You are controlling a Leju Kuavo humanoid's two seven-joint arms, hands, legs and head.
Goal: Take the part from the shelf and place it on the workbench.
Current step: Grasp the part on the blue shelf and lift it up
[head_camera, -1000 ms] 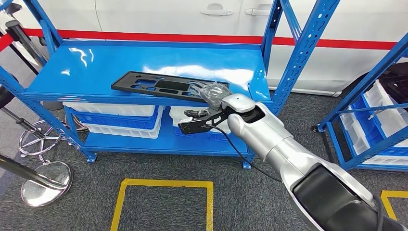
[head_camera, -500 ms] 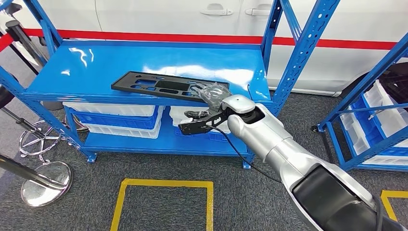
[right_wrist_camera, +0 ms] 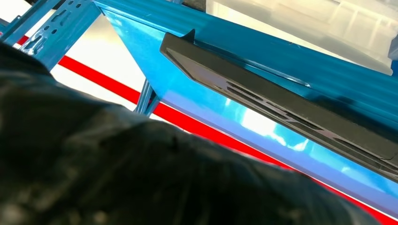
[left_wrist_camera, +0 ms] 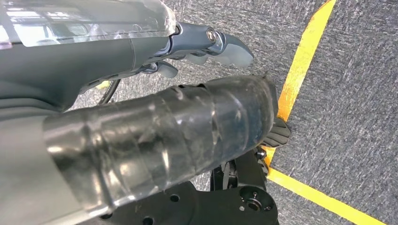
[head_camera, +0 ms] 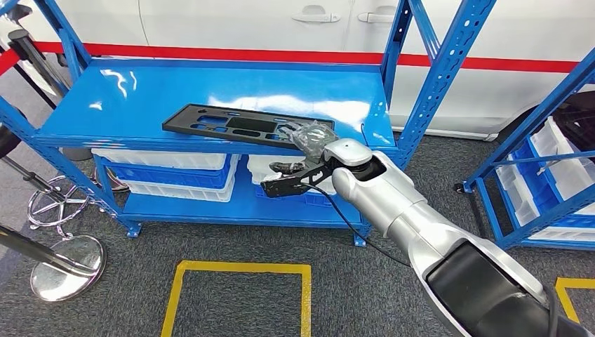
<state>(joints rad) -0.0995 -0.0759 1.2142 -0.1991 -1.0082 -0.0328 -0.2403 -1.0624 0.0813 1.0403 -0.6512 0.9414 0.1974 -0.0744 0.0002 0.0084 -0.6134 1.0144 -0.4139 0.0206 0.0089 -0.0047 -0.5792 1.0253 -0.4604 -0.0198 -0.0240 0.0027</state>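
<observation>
The part is a long flat black panel with cut-outs, lying on the top board of the blue shelf near its front edge. My right hand, wrapped in clear plastic, sits over the panel's right end at the shelf's front edge; its hold on the panel is hidden. In the right wrist view the panel lies flat on the blue board beside the dark blur of the hand. My left hand hangs over the grey floor, fingers apart and holding nothing.
White and blue bins fill the shelf's lower level. A blue upright stands just right of my hand. A second blue rack is at the right, a chrome stanchion base at the left, yellow floor tape in front.
</observation>
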